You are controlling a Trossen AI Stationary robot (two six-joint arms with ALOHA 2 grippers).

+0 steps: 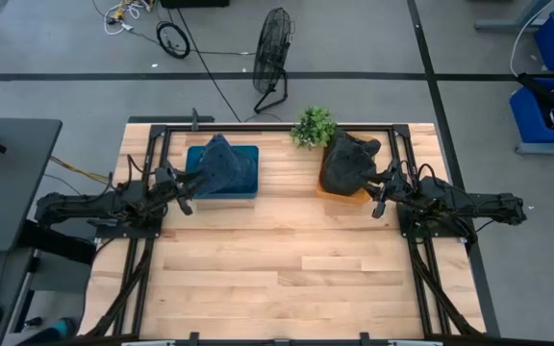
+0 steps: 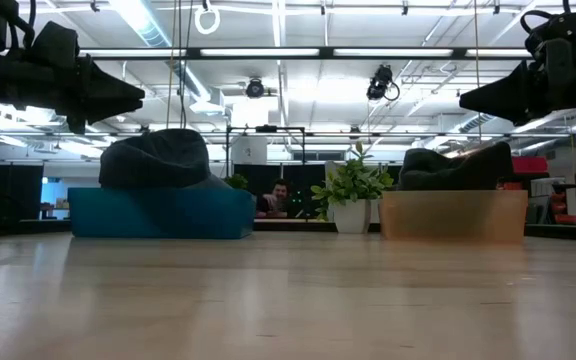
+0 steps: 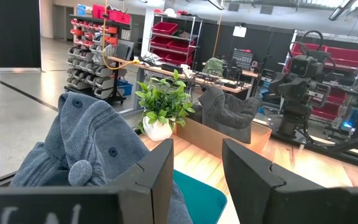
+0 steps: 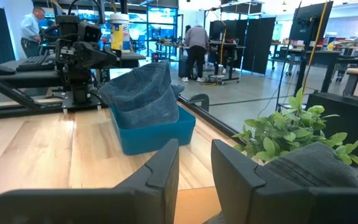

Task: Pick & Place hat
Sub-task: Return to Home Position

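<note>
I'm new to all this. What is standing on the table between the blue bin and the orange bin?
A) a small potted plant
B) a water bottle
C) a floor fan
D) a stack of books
A: the low view shows a small potted plant with green leaves in a white pot, standing between the blue bin and the orange bin.

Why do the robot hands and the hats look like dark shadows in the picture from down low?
Low view: bright ceiling lights sit behind everything, so the left hand, right hand, the hats in the blue bin and the caps in the orange bin show as dark shapes; the table has a pale sheen. High view: lit from above, it looks even.
</note>
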